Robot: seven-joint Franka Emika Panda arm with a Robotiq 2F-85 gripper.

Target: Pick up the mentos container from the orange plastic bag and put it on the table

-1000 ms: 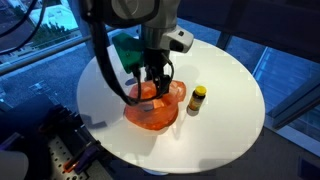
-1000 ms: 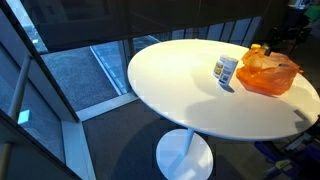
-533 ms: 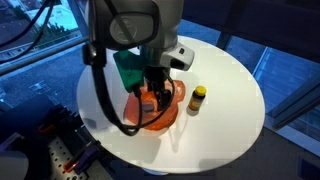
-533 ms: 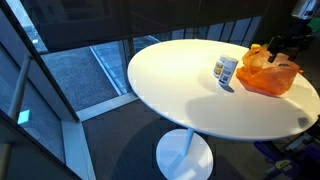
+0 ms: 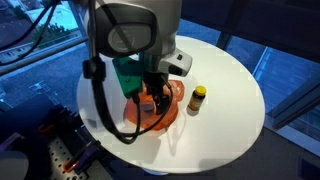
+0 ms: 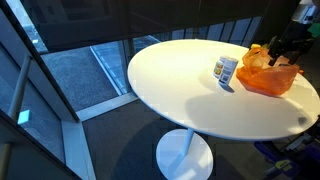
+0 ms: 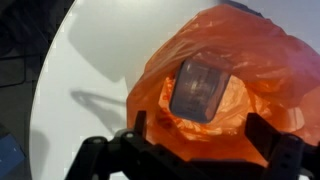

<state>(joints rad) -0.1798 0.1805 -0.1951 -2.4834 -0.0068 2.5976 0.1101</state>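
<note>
reaching step: the hand (image 7: 197,140) hangs released above the orange bag (image 7: 268,70), mentos container (image 7: 200,88) straight below it; next it needs to sink in and clench

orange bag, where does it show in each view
In an exterior view: the orange bag sits mid-table, partly hidden behind the arm.
In an exterior view: the orange bag sits at the right, near the table's far side.
Wrist view: the orange bag fills the centre and right, mouth open.
Shared landmark: the white round table under it.
</note>
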